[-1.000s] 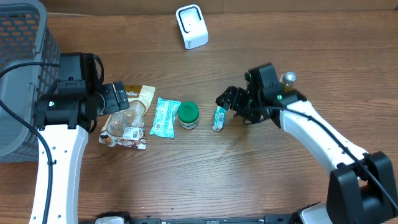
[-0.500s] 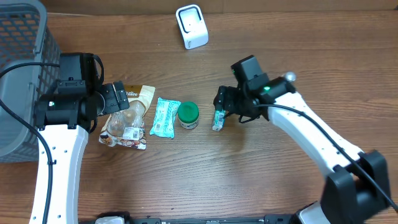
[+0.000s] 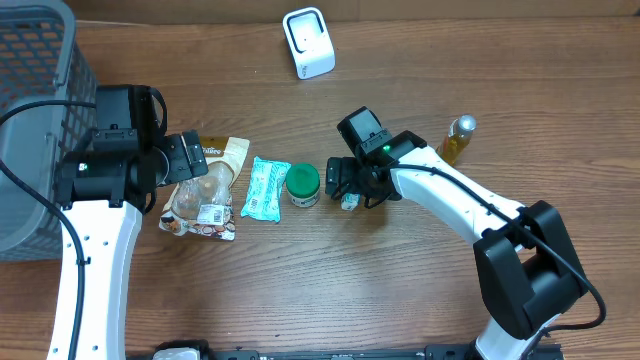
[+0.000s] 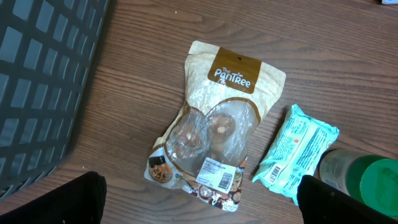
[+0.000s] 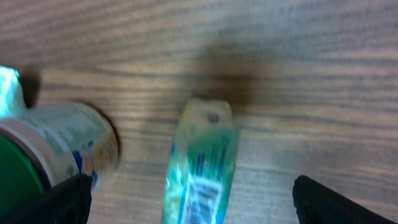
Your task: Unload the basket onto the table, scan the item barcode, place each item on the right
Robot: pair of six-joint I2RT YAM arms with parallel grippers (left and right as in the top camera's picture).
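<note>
A small green packet [image 3: 350, 201] lies on the wooden table, its barcode label facing up in the right wrist view [image 5: 202, 171]. My right gripper [image 3: 350, 184] hovers over it, open, one finger on each side and neither touching it [image 5: 196, 205]. A white barcode scanner [image 3: 308, 42] stands at the back of the table. My left gripper [image 3: 192, 156] is open above a tan snack pouch [image 4: 214, 118] with nothing between its fingers [image 4: 208, 202].
A green-lidded jar [image 3: 303, 184] sits just left of the small packet, with a mint wrapped pack [image 3: 265, 188] beyond it. A grey basket [image 3: 30, 120] fills the far left. An amber bottle [image 3: 458, 138] stands to the right of the right arm.
My right arm has come down lower over the small green packet, and its jaws have opened wider. The left arm has not moved.
</note>
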